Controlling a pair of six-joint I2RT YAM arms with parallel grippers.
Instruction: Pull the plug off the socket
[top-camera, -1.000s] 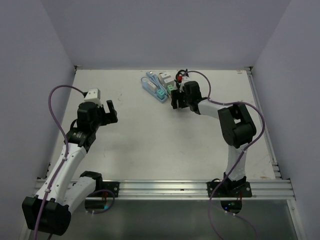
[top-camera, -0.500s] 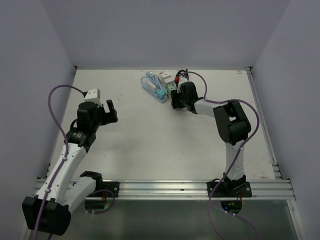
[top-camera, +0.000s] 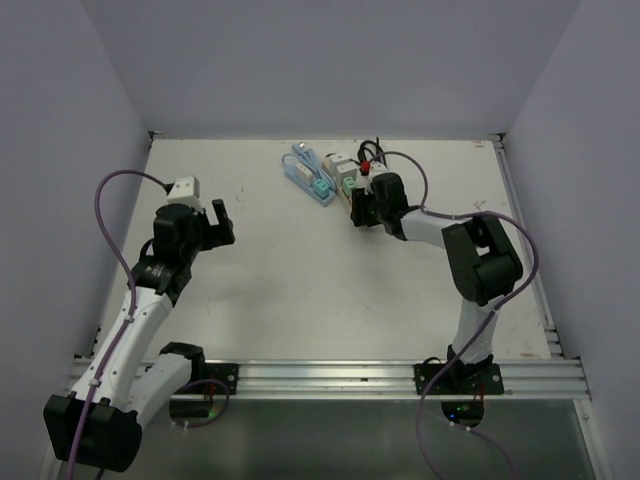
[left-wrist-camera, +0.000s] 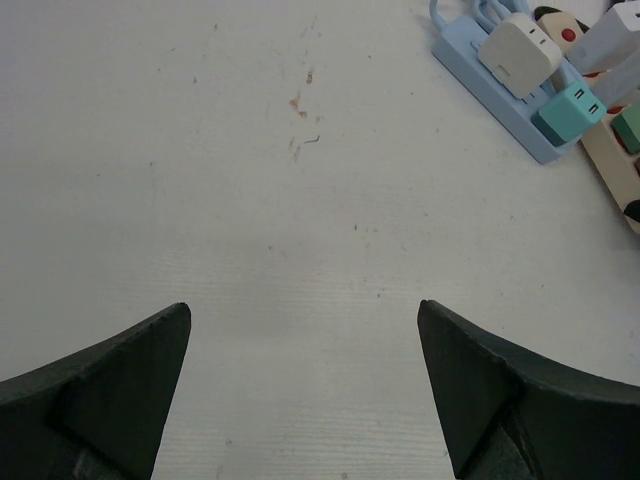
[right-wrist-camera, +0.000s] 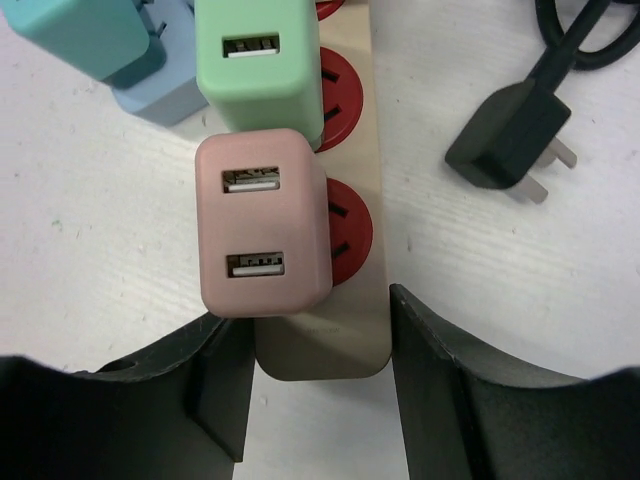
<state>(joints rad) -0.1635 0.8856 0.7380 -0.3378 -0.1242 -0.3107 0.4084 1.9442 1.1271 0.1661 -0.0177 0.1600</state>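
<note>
Pink plug (right-wrist-camera: 263, 225) is sitting seated in a red socket (right-wrist-camera: 350, 228) of the beige strip (right-wrist-camera: 372, 100), seen from the right wrist. It is lying just ahead of the right gripper (right-wrist-camera: 315, 340), a little left of centre. The jaws are gripping the strip's near end. The strip's long axis is running straight away from the gripper, and the plug's two-port face is lining up with it. A green plug (right-wrist-camera: 260, 65) is sitting just beyond the pink one, touching or nearly so. A loose black plug (right-wrist-camera: 510, 135) is lying ahead to the right, off the strip.

From the top camera, the right gripper (top-camera: 364, 208) is sitting low at the near end of the beige strip (top-camera: 343, 166), with the blue strip (top-camera: 303, 176) beside it to the left. The pink plug itself is too hidden to make out there. The left gripper (top-camera: 215, 222) is hanging well apart, to the left.

From the left wrist, the left gripper (left-wrist-camera: 305, 350) is gaping over bare table (left-wrist-camera: 250, 200), gripping nothing. The blue strip (left-wrist-camera: 500, 95) is lying far ahead to its right.

The right arm is plainly the nearer. The pull likely calls for opening the jaws, advancing a touch and closing across the pink plug's sides, clear of its green neighbour.
</note>
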